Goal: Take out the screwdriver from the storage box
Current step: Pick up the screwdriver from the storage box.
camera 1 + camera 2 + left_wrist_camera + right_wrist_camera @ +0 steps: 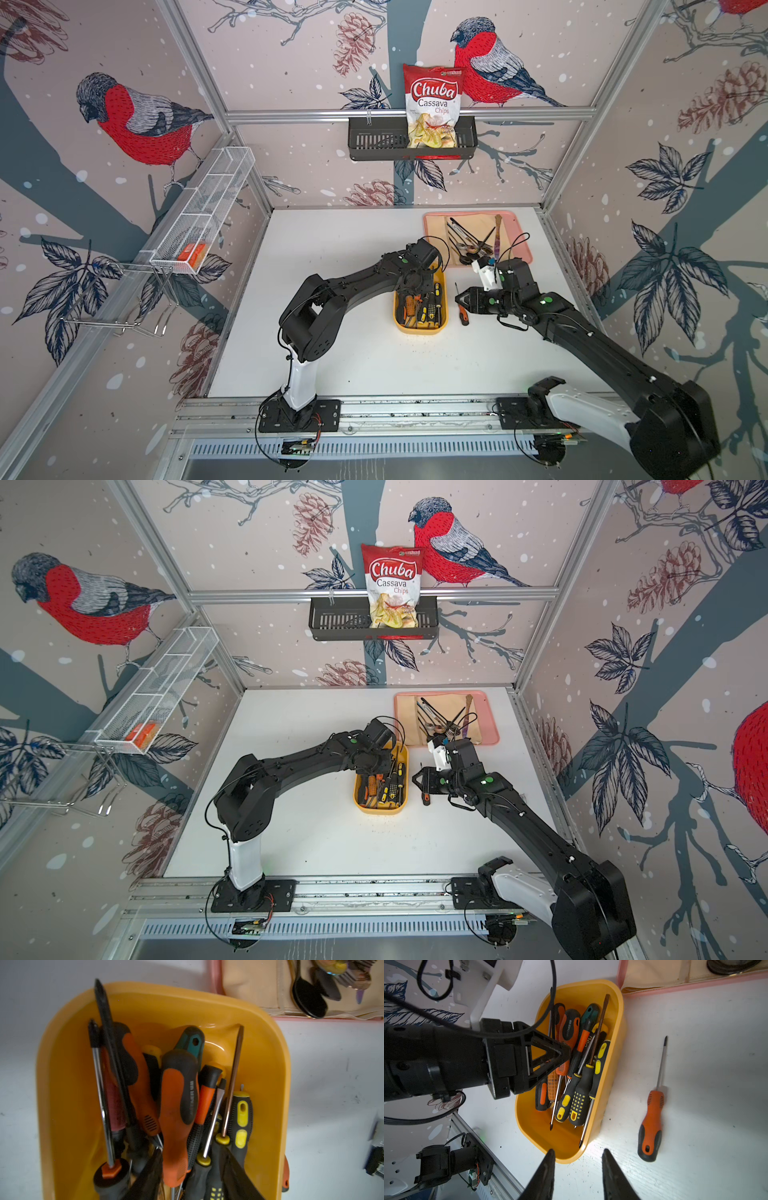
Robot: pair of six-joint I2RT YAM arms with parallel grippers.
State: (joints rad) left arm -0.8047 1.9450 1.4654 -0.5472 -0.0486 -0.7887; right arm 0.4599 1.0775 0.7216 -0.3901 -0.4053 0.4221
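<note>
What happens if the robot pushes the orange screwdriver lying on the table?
The orange screwdriver would probably roll, since its handle looks rounded. Its metal shaft looks stiff, so it likely won't bend.

Bird-print walls [519, 174] (white tabletop [353, 249] below)

Printed on the chips bag [432, 108] [392, 586] in the black slotted basket [374, 141], well behind the storage box [566, 1147], in both top views: "Chuba" in white script on red, "Cassava" in dark letters, "Chips" in red. Small logo at the bag's top too tiny to read. Inside the storage box: "deli" in white on a black-and-orange screwdriver [584, 1039]. Just beside it, lettering on a fat orange-and-black screwdriver [178, 1105], too blurred to read.
</note>
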